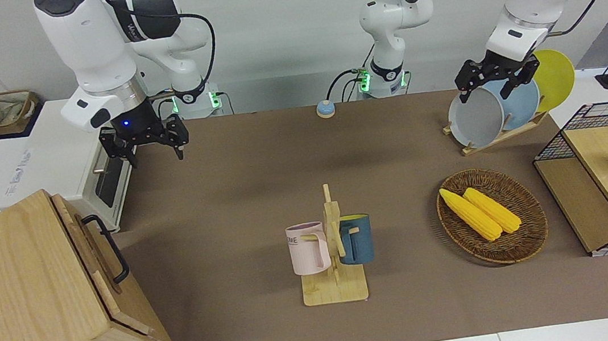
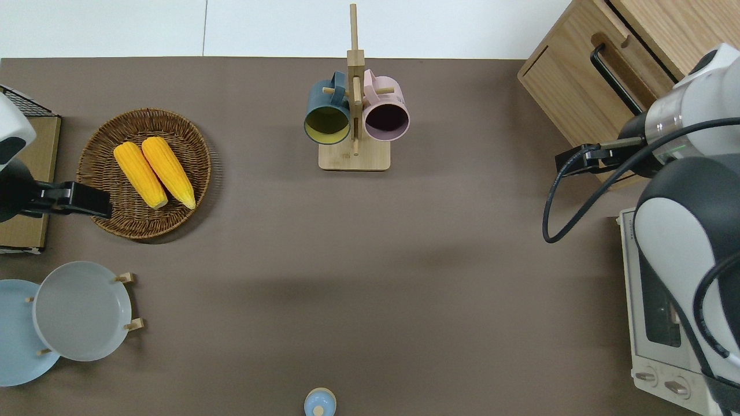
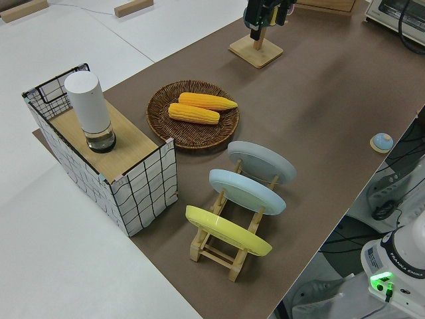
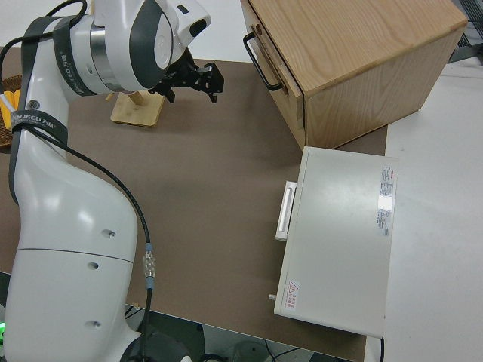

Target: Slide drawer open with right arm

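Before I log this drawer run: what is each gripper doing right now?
Right gripper: open, holding nothing, in the air, not yet at the drawer.
Left gripper: open, holding nothing, parked.

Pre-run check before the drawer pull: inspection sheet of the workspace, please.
Surface: brown mat over the white table.
Job's things: shallow light-wood drawer with black loop handle, shut, on the pale wooden cabinet.
Clutter: white toaster oven; wooden mug stand with pink mug and dark blue mug; wicker basket holding two corn cobs; plate rack; wire-mesh wood box.
Grippers: right claw open, in the air, clear of the handle; left arm parked.
Cables: black cable looping off the right arm.
Surroundings: basket with cloth in it beyond the toaster oven.
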`<action>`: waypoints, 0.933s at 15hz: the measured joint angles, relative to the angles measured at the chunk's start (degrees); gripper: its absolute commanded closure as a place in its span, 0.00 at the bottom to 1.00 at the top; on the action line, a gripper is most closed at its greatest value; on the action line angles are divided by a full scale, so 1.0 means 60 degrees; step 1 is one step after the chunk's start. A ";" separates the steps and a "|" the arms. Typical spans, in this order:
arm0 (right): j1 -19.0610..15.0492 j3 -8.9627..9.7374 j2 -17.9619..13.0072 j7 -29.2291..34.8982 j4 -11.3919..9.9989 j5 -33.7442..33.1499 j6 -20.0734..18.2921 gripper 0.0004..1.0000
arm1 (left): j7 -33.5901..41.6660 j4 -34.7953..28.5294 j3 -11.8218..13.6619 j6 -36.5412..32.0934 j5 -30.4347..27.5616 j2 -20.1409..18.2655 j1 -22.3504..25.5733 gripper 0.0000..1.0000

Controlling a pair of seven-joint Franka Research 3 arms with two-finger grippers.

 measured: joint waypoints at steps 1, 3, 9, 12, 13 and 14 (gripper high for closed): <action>0.0002 0.0001 0.0000 0.0000 0.0000 0.0000 0.0000 0.01 | 0.0000 0.0000 0.0000 0.0000 0.0000 0.0000 0.0000 0.01; 0.0007 0.0006 0.0000 0.0000 0.0000 0.0000 0.0000 0.01 | 0.0000 0.0000 0.0000 0.0000 0.0000 0.0000 0.0000 0.01; 0.0123 0.0082 -0.0092 0.0008 0.0063 -0.0004 -0.0022 0.01 | 0.0000 0.0000 0.0000 0.0000 0.0000 0.0000 0.0000 0.01; 0.0398 0.0084 -0.0271 0.0100 0.0114 -0.0300 -0.0375 0.01 | 0.0000 0.0000 0.0000 0.0000 0.0000 0.0000 0.0000 0.01; 0.0523 0.0088 -0.0330 0.0181 0.0116 -0.0559 -0.0495 0.01 | 0.0000 0.0000 0.0000 0.0000 0.0000 0.0000 0.0000 0.01; 0.0695 0.0094 -0.0369 0.0337 0.0116 -0.0893 -0.0572 0.01 | 0.0000 0.0000 0.0000 0.0000 0.0000 0.0000 0.0000 0.01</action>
